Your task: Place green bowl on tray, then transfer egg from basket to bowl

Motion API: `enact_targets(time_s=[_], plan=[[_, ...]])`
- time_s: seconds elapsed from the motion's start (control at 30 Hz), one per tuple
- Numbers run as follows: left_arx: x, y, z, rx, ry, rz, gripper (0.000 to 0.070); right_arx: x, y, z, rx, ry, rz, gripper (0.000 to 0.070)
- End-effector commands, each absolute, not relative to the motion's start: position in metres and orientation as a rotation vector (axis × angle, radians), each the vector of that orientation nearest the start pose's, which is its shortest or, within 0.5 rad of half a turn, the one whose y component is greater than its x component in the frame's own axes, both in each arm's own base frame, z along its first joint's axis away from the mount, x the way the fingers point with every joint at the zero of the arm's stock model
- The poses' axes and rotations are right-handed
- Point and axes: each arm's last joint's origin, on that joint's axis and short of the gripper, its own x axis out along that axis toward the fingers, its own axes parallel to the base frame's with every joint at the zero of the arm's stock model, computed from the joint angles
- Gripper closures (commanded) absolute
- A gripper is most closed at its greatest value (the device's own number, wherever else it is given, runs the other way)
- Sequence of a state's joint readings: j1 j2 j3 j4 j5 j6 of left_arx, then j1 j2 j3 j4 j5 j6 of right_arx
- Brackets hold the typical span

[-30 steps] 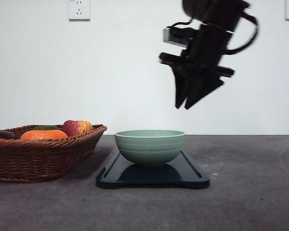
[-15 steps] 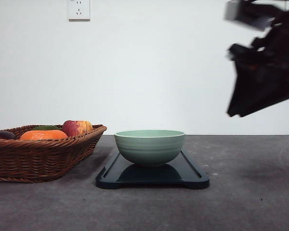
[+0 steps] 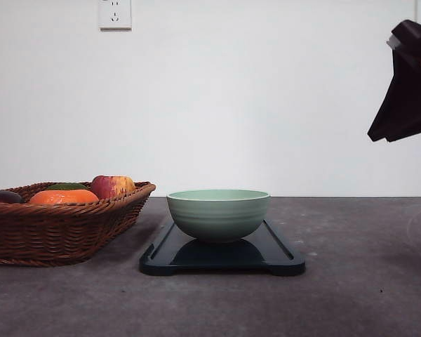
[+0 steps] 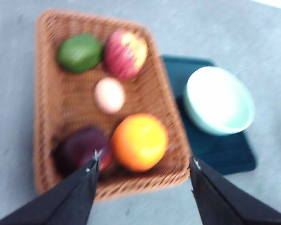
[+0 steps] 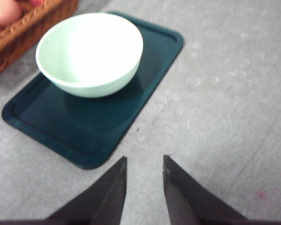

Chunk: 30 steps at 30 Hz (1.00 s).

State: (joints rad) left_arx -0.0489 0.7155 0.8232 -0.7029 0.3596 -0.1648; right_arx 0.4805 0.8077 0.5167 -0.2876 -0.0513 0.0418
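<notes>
the right gripper (image 3: 407,112) was found withdrawn to the far right since a second before, jaws slightly apart and empty. the green bowl (image 3: 218,213) was left seated on the tray (image 3: 284,261). the egg (image 4: 109,95) remained in the basket (image 4: 46,70), ahead of the spread left gripper (image 4: 144,164); transfer was judged outstanding.

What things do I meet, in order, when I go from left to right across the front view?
Basket with fruit → tray carrying the green bowl → bare table → right gripper, raised at the right edge.
</notes>
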Motion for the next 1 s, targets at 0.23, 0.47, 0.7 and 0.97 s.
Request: enact_targets(time_s=[0.23, 0.47, 0.7, 0.97], plan=[[0.195, -0.035, 0.338, -0.215, 0.765, -0.332, 0.0312, 0.151, 0.082, 0.229, -0.084, 0.580, 0.506, 0.0551], [0.255, -0.059, 0.331, -0.135, 0.930, -0.262, 0.0313, 0.151, 0.081, 0.229, -0.087, 0.580, 0.499, 0.0551], [0.307, -0.084, 0.297, -0.058, 1.070, -0.201, 0.0316, 0.152, 0.081, 0.229, -0.092, 0.580, 0.481, 0.0551], [0.344, -0.099, 0.246, -0.058, 1.152, -0.183, 0.0350, 0.152, 0.081, 0.229, -0.093, 0.580, 0.480, 0.0551]])
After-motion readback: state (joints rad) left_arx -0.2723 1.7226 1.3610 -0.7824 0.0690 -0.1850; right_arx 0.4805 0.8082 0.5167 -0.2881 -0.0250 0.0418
